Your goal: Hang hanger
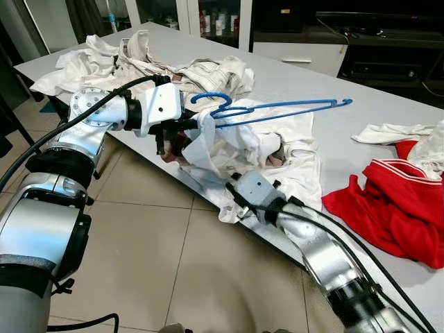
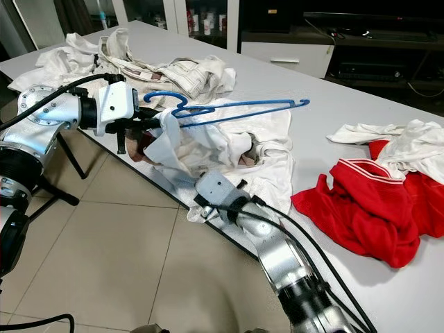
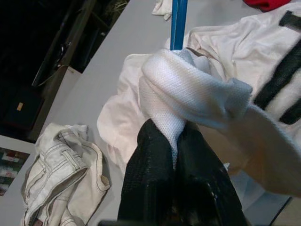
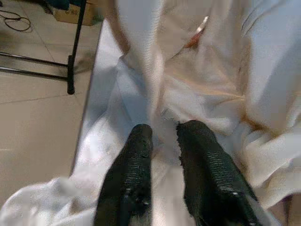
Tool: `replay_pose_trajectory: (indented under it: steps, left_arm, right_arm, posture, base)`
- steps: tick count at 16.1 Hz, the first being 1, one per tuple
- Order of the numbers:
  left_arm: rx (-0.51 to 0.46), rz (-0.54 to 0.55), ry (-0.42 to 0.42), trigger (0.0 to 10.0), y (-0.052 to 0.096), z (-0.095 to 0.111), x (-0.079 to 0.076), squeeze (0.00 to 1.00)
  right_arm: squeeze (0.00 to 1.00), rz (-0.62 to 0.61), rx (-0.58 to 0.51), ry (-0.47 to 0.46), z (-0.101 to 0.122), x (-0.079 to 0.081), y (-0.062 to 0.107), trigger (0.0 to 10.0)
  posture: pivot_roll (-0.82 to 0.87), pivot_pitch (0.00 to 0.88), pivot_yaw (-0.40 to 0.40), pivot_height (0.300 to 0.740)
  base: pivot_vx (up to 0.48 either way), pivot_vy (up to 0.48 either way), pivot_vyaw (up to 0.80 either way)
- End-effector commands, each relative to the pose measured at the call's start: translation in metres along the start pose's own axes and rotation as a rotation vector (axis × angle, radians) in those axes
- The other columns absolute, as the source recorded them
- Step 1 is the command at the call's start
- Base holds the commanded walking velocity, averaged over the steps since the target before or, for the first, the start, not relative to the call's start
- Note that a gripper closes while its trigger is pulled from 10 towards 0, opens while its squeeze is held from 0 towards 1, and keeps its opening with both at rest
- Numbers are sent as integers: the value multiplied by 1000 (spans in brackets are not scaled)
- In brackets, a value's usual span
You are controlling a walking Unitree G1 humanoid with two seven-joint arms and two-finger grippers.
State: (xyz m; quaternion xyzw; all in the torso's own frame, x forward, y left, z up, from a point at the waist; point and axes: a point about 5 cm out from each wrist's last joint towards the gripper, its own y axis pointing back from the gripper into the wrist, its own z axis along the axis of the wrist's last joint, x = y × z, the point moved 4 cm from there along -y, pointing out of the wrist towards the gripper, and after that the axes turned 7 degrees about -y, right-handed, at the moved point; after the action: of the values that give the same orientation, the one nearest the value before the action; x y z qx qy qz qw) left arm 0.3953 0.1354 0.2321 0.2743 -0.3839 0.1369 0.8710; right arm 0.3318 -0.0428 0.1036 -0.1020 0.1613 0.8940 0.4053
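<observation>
The grey tabletop (image 1: 388, 104) carries heaps of laundry: a red garment (image 1: 388, 201) at the robot's right, pale trousers (image 1: 201, 73) farther back, and a white shirt (image 1: 277, 149) at the near edge. The blue hanger (image 1: 277, 107) sits lifted over that shirt. The left claw (image 3: 175, 155) is pinching a bunched fold of shirt beside the hanger's hook end. The right claw (image 4: 164, 141), fingers slightly parted, is moving just above the shirt, gripping nothing. The step looks like dressing the hanger; next, the right claw probably needs to pull the cloth over the hanger's arm.
</observation>
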Motion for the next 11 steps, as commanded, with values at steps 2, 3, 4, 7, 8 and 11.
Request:
replay_pose_trajectory:
  steps: [2, 3, 4, 7, 8, 11]
  left_arm:
    - [-6, 15, -30, 0, 2, 6, 9, 0]
    - [-10, 16, -32, 0, 2, 7, 9, 0]
    - [-13, 16, -33, 0, 1, 7, 9, 0]
    - [-19, 14, -35, 0, 0, 8, 9, 0]
    - [-20, 14, -35, 0, 0, 8, 8, 0]
    - [-25, 12, -37, 0, -1, 9, 8, 0]
  right_arm:
    - [910, -28, 17, 30, -1, -1, -5, 10000]
    - [141, -56, 31, 32, -3, -3, -9, 10000]
    - [43, -73, 34, 24, -3, -4, -12, 10000]
    - [43, -38, -4, -33, 7, 1, -17, 10000]
    - [47, -37, -6, -36, 8, 2, -18, 10000]
    - [51, -65, 0, -36, 10, -2, -26, 10000]
  posture:
    - [2, 0, 59, 723]
    - [2, 0, 59, 723]
    - [2, 0, 59, 723]
    - [2, 0, 60, 723]
    - [4, 0, 61, 723]
    - [6, 0, 62, 723]
  base:
    - [0, 0, 0]
    - [0, 0, 0]
    - [0, 0, 0]
    - [0, 0, 0]
    - [0, 0, 0]
    - [0, 0, 0]
